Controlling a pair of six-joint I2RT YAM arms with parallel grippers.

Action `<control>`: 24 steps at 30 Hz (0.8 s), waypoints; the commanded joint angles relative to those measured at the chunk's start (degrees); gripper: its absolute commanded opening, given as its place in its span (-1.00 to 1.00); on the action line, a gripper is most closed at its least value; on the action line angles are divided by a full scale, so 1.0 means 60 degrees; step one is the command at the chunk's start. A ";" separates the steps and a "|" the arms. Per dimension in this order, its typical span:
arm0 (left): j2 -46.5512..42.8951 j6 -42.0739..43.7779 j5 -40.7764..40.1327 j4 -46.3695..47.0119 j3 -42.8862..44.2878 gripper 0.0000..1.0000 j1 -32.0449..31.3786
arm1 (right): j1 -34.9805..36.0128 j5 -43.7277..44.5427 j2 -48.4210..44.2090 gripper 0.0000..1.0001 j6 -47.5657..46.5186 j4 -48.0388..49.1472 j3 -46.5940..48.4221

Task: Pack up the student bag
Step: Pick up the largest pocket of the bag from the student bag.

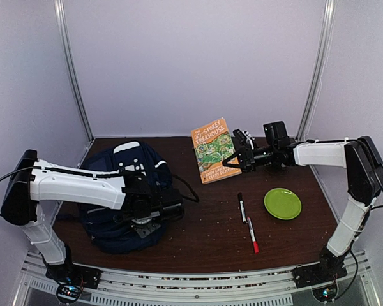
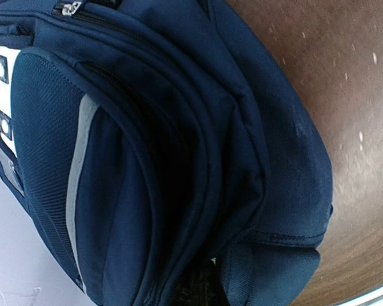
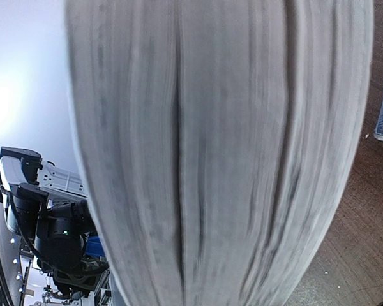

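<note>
Clamping the 39-Storey Treehouse book (image 1: 212, 148) by its edge, the right hand (image 1: 233, 159) holds it right of the student bag (image 1: 140, 160), which lies on the table (image 1: 198, 237). Left hand (image 1: 143, 215), closed, rests atop the bag. Risk: no opening shows; the book could jam or slip.

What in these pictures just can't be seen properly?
- Left end effector: in the top view its fingertips are lost against the dark student bag; the left wrist view shows only fabric, so what it pinches is unclear.
- Right wrist view: the book's blurred page edges fill the frame, hiding the right end effector's fingers.
- Markers: their print is too small in the top view.
</note>
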 commanded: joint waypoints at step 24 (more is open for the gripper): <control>0.0949 0.0690 0.0684 0.2215 0.0860 -0.31 0.0896 | -0.0758 -0.0599 -0.0119 -1.00 0.0960 0.1887 -0.0310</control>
